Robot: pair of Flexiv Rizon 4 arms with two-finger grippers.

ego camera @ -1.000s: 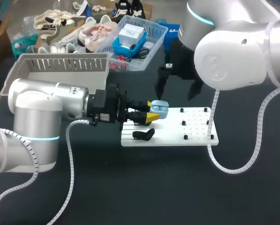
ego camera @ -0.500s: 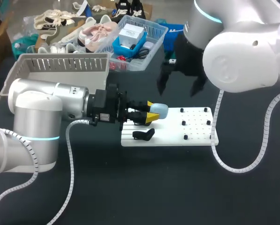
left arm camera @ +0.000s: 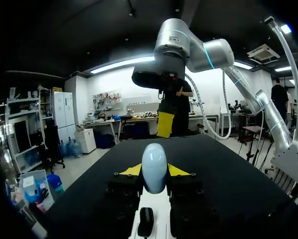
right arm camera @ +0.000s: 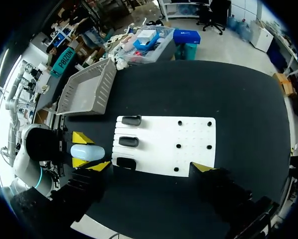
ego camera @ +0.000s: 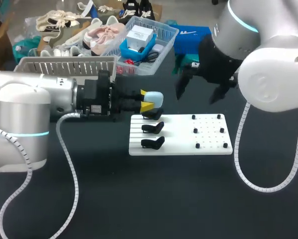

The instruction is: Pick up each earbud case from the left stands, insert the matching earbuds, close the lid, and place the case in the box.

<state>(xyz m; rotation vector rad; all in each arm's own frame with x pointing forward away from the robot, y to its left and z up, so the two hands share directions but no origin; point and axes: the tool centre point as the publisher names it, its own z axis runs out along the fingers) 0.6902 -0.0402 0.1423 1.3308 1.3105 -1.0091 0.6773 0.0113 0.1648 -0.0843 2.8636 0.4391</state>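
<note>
Head view: left hand (ego camera: 146, 100) is clamped on the smooth, rounded pale-blue earbud case (ego camera: 154, 97), held above the matte black worktop (ego camera: 164, 199) between the grey slatted plastic box (ego camera: 64, 67) and the flat white stand board (ego camera: 179, 143). Right hand (ego camera: 201, 92) hangs nearby, its dark fingers (ego camera: 182, 88) spread apart.

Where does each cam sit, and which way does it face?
Head: above and behind, looking down on the table; both arms show, left gripper shut on the case, right gripper open, raised.
Left wrist: on the left wrist, looking along its fingers across the table; own tips clamp the case, right arm beyond.
Right wrist: on the right wrist, looking down on the board; own tips open, left arm beside.
Shared: all three show the case.
</note>
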